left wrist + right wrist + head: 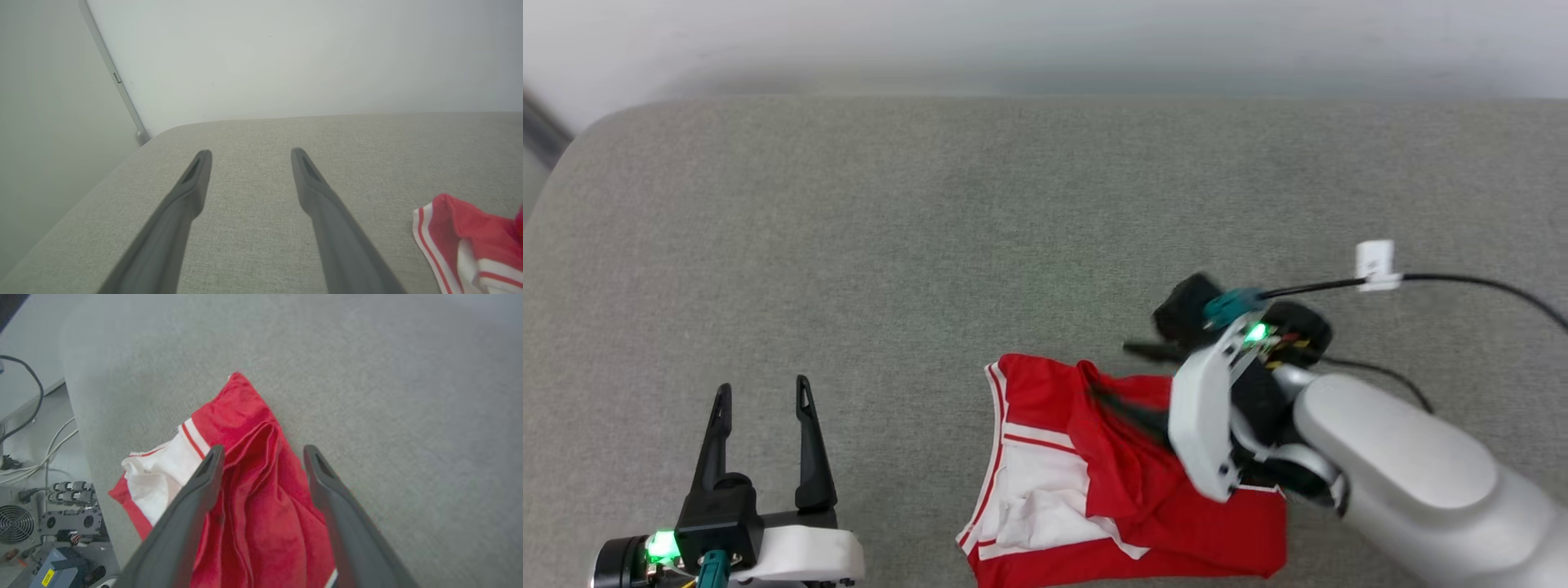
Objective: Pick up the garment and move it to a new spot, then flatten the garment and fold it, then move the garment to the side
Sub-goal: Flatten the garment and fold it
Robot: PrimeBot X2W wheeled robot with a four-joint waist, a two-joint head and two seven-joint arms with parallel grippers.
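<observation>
Right gripper (pixel 1123 376), in the head view, reached in from the lower right with its 2 dark fingers spread and blurred over the top edge of the garment (pixel 1127 490), pinching nothing that could be made out there. That red and white jersey lay as a rumpled heap on the grey padded surface (pixel 890 229), near its front edge and right of centre, with 1 white side panel and its striped trim showing; no lettering was visible. Left gripper (pixel 763 388) sat at the lower left, well apart from the cloth, probably parked clear so the other arm could work alone. A cable (pixel 1462 282) with a white tag (pixel 1376 263) trailed off the right wrist. In the left wrist view, the left gripper (pixel 251 154) was spread wide over bare upholstery, and the garment (pixel 470 232) lay off near the right edge, striped hem nearest. In the right wrist view, the right gripper (pixel 263 451) had its jaws apart, straddling a bunched red ridge of the garment (pixel 261 522) without clamping it. That stance fitted a cloth set down, not carried. Flattening looked like the step due, since the folds ran in several layers.
</observation>
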